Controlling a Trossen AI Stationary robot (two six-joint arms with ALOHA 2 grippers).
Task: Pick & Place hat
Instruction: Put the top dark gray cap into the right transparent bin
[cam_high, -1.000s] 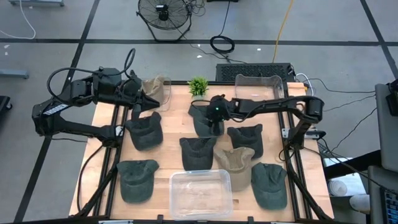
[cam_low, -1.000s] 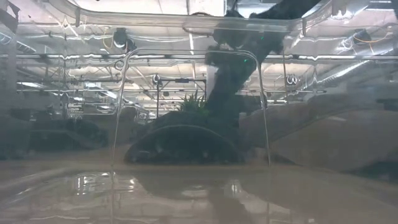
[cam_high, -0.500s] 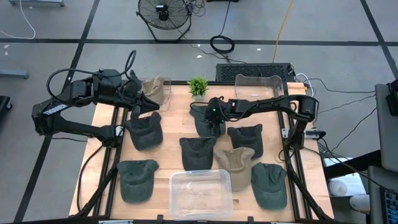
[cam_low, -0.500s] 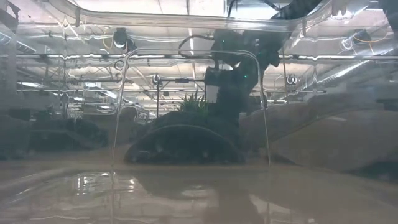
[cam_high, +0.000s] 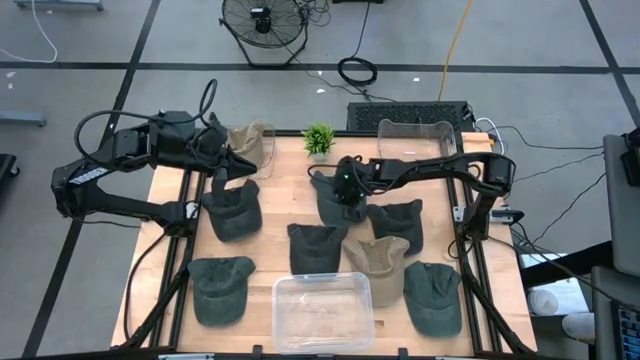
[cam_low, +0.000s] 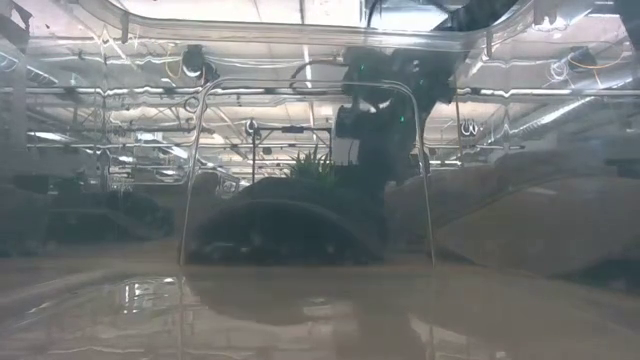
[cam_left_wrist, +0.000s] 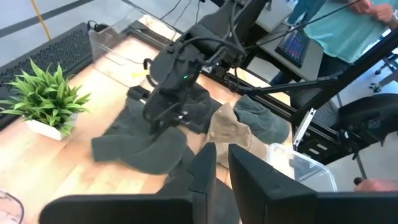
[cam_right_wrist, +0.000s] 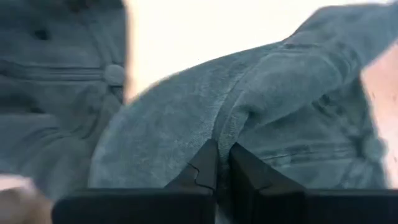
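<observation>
A dark grey hat (cam_high: 334, 198) lies at the table's far middle, beside a small green plant (cam_high: 318, 138). My right gripper (cam_high: 347, 184) stands over this hat, shut on its cloth; it also shows in the low view (cam_low: 372, 125) above the hat (cam_low: 285, 230). My left gripper (cam_high: 222, 166) is at the far left, shut and empty, above another dark hat (cam_high: 233, 208) and next to a tan hat (cam_high: 251, 142). My right gripper pinches a raised fold of the dark hat's crown (cam_right_wrist: 222, 127) between its two fingers. The fingers come from above, pointing down. The cloth rises to a ridge at the fingertips, and the hat's lower edge (cam_low: 280, 258) seems to lie on the table.
Several more hats lie around: dark ones (cam_high: 318, 245), (cam_high: 395, 222), (cam_high: 432, 296), (cam_high: 220, 288) and a tan one (cam_high: 378, 262). A clear bin (cam_high: 323, 310) stands at the near edge, another (cam_high: 418, 135) at the far right. A person (cam_left_wrist: 336, 31) stands beyond the table.
My right gripper has come down a little and closed on the dark hat. The hat has shifted slightly toward the table's near edge, its lower edge staying low.
</observation>
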